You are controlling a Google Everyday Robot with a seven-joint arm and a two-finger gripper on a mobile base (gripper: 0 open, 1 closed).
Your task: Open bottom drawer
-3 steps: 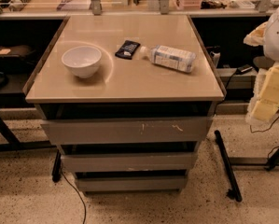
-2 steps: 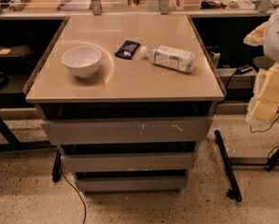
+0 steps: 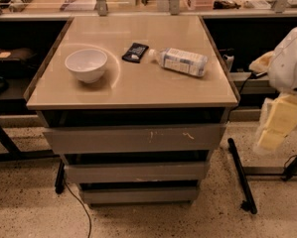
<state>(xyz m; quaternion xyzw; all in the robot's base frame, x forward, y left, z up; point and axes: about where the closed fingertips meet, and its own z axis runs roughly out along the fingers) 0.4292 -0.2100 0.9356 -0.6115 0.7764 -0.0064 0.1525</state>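
Bottom drawer (image 3: 138, 195) sits shut, lowest and narrowest; your gripper (image 3: 277, 125) hangs well right of it, likely because the approach has only just begun. Its grip you cannot tell.

gripper (image 3: 276, 125): pale shape low at the right, near the edge; outline unclear.
arm (image 3: 293, 58): cut off by the right edge.
bottom drawer (image 3: 138, 195): only the flat front shows; the tray is hidden behind it.
bottle (image 3: 180, 62): label too small to read.
packet (image 3: 135, 52): print unreadable.
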